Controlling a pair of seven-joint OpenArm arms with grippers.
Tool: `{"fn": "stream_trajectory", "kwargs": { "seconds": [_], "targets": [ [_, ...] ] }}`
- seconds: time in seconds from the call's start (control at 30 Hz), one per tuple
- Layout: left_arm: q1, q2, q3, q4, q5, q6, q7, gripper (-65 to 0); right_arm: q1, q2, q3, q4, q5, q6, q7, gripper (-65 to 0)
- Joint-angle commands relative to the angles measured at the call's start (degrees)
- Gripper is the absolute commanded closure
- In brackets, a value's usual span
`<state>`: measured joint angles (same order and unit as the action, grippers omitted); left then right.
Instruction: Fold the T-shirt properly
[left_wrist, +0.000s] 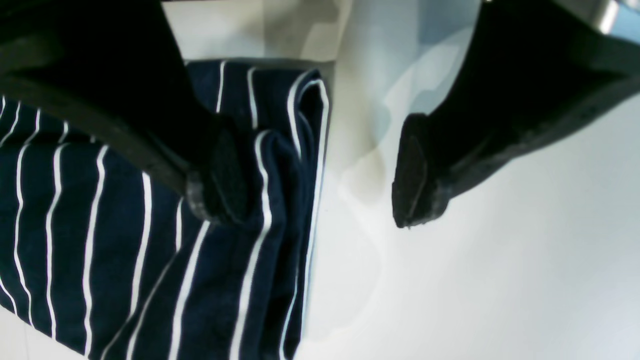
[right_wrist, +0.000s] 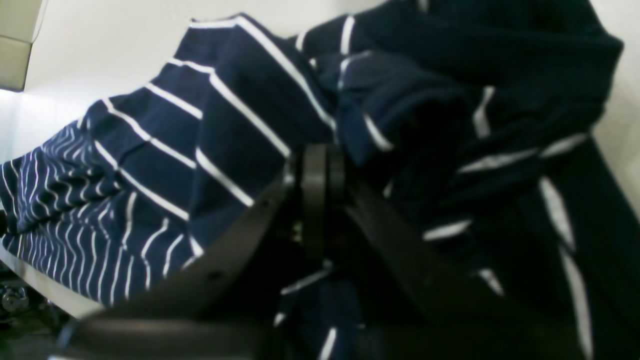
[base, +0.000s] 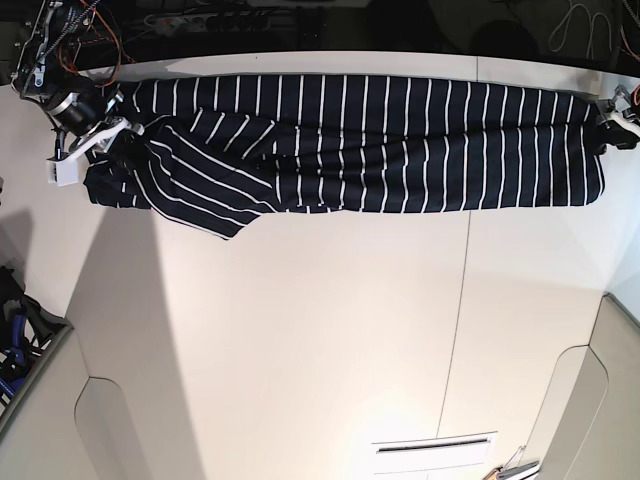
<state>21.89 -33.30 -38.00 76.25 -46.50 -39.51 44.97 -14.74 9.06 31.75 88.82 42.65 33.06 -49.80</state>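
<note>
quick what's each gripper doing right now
Left gripper: open, one finger on the T-shirt edge, gripping nothing.
Right gripper: shut on the T-shirt.

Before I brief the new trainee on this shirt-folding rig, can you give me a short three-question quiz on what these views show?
1. True or false: the left gripper is open, with one finger on the shirt and the other finger over the bare table.
2. In the base view the shirt lies: A) in a crumpled heap, B) as a long band along the far edge, C) hanging off the near edge.
3. Fill in: the right gripper is shut on the ____.

Key: 1 true; 2 B; 3 shirt.
</note>
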Motion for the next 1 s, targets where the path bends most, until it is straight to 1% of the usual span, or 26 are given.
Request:
{"fn": "stream_trajectory", "kwargs": {
  "seconds": [0.0, 0.17, 0.27, 0.33, 0.4, 0.5, 0.57, 0.7, 0.8, 0.87, 0.9, 0.93, 0.97],
  "targets": [
    [-0.1, -0.9, -0.5, 0.6, -0.8, -0.5, -0.9, -48.1, 0.3, 0.7, 0.2, 0.7, 1.3, 0.4, 0.2, 0.0],
    [-0.1, 1.9, -0.5, 0.6, -0.9, -0.5, 1.6, -48.1, 0.3, 0.7, 0.2, 0.7, 1.7, 0.4, 0.1, 0.0],
    [0.1, 3.6, -0.5, 0.6, -0.9, -0.5, 1.8, -48.1, 0.3, 0.7, 0.2, 0.7, 3.3, 0.4, -0.4, 0.0],
    [0.1, 4.3, -0.5, 0.6, -1.6, -0.5, 2.1, -48.1, 0.2, 0.7, 0.2, 0.7, 3.9, 0.4, -0.6, 0.0],
    [0.1, 5.0, -0.5, 0.6, -3.1, -0.5, 3.8, -48.0, 0.2, 0.7, 0.2, 0.7, 3.9, 0.4, -0.9, 0.0],
    [0.1, 5.4, -0.5, 0.6, -7.3, -0.5, 7.3, -48.0, 0.3, 0.7, 0.2, 0.7, 3.9, 0.4, -1.2, 0.0],
    [0.0, 5.4, -0.2, 0.6, -9.6, -0.5, 8.5, -48.0, 0.3, 0.7, 0.2, 0.8, 4.1, 0.4, -1.2, 0.0],
    [0.0, 5.4, 0.8, 0.6, -11.5, -0.5, 9.0, -47.9, 0.3, 0.7, 0.2, 0.8, 5.4, 0.5, -1.2, 0.0],
    [0.0, 5.3, 3.4, 0.6, -13.0, -0.5, 10.5, -47.9, 0.3, 0.7, 0.2, 0.8, 5.8, 0.4, -1.3, 0.0],
    [0.0, 5.4, 5.7, 0.6, -13.3, -0.5, 10.6, -47.8, 0.3, 0.7, 0.2, 0.8, 5.8, 0.4, -1.3, 0.0],
    [0.0, 5.4, 6.8, 0.6, -13.3, -0.5, 10.5, -47.5, 0.3, 0.7, 0.2, 0.8, 5.8, 0.5, -1.3, 0.0],
    [0.0, 5.3, 7.7, 0.6, -13.3, -0.5, 10.3, -45.2, 0.3, 0.7, 0.2, 0.8, 5.8, 0.7, -1.3, 0.0],
    [0.0, 5.4, 8.3, 0.6, -13.2, -0.5, 10.0, -40.7, 0.3, 0.7, 0.2, 0.8, 5.8, 0.7, -1.3, 0.0]
  ]
}}
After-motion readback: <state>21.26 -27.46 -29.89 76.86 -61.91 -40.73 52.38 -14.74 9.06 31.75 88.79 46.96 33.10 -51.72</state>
